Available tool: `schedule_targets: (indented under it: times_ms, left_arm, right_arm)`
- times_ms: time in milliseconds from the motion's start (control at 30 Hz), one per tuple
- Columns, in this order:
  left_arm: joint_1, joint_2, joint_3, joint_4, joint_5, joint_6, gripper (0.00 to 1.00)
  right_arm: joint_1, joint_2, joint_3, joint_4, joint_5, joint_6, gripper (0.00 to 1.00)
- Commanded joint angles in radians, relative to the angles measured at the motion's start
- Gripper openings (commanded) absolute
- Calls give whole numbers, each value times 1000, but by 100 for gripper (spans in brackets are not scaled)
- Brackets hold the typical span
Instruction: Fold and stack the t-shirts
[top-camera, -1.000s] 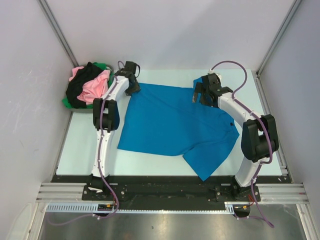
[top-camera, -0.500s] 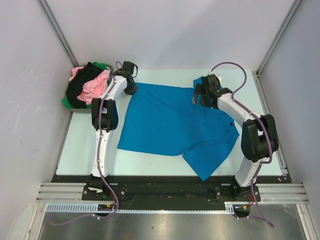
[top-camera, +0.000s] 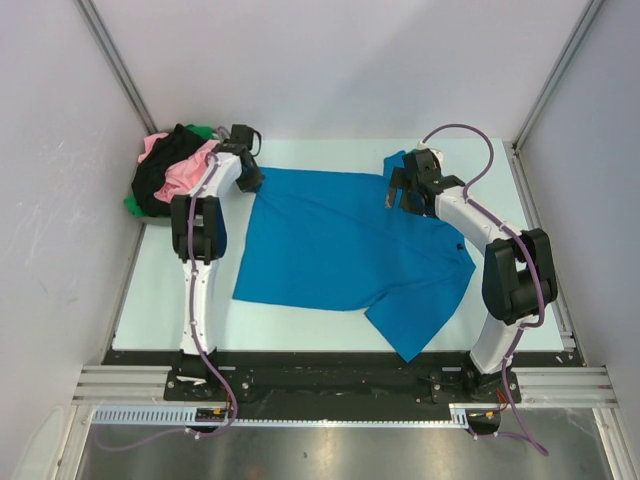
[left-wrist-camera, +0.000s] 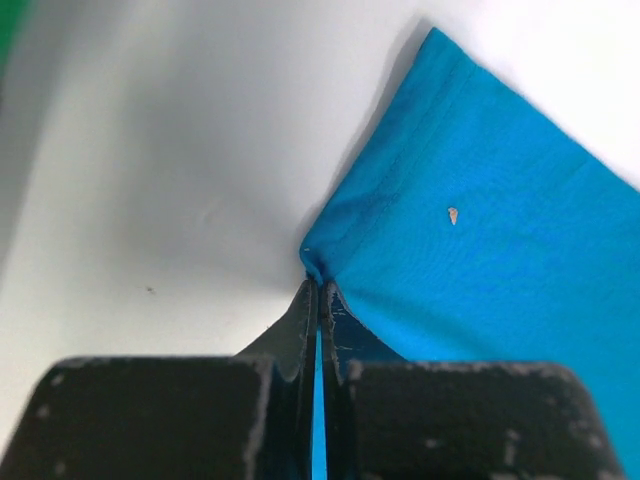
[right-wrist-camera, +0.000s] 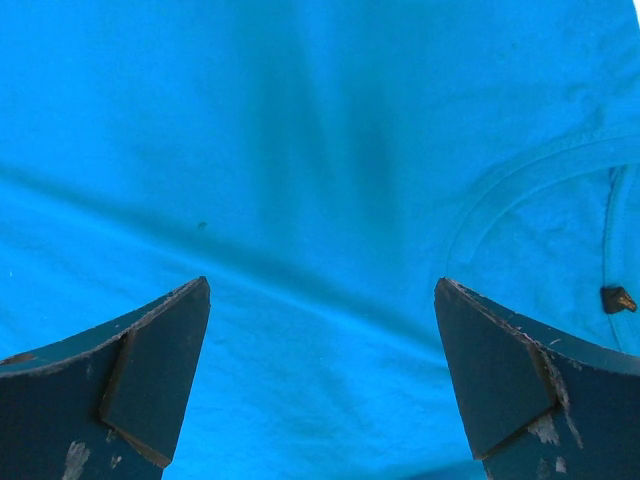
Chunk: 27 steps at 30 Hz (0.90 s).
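Left hand (left-wrist-camera: 318, 290) clamps blue t-shirt (left-wrist-camera: 480, 250) corner; right hand (right-wrist-camera: 320, 285) spread wide over it.

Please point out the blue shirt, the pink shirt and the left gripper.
blue shirt (top-camera: 340, 250), top view, middle of the cloth.
pink shirt (top-camera: 183, 175), top view, its middle.
left gripper (left-wrist-camera: 318, 292), left wrist view, between the shut fingertips.

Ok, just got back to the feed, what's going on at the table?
The left gripper is shut on the far left corner of the bright blue cotton t-shirt, which lies spread on the pale table. The right gripper hangs open over the shirt's far right part, gripping nothing. A crumpled heap of pink, black and green shirts sits by the far left corner.
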<state>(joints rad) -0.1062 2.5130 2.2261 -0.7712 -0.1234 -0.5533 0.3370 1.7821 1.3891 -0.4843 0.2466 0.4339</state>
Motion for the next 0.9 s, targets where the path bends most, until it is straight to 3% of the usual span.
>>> schedule_targets:
  times_ms: [0, 167, 200, 233, 267, 333, 367, 433, 667, 733, 867]
  left_arm:
    - [56, -14, -55, -66, -41, 6, 0]
    - [62, -23, -52, -66, -47, 12, 1]
    - [60, -26, -54, -68, -50, 9, 6]
    - [62, -34, -57, -69, -51, 3, 32]
    - [60, -48, -87, -66, -50, -3, 50]
    - [57, -115, -135, -45, -38, -25, 83]
    - [53, -143, -188, -45, -33, -30, 93]
    - [43, -268, -274, -40, -16, -54, 96]
    - [-32, -830, -1034, 220, 2, -103, 100]
    - [-47, -967, -1170, 260, 37, -99, 100]
    - [-76, -1167, -1480, 321, 71, -115, 100]
  right_arm:
    - [0, -38, -1, -2, 19, -4, 100]
    - [2, -39, -1, 3, 13, -4, 100]
    - [2, -38, -1, 7, 10, -6, 100]
    - [2, -38, -1, 12, 3, -12, 100]
    - [2, -39, 1, 29, -15, -26, 100]
    - [5, -50, 1, 39, -20, -29, 100]
    - [4, -58, 1, 42, -32, -26, 100]
    - [5, -78, -1, 21, -41, -20, 100]
    - [46, -280, -177, -19, -69, 28, 100]
    - [56, -355, -229, -37, -104, 31, 100]
    - [149, -484, -369, -83, -11, 26, 100]
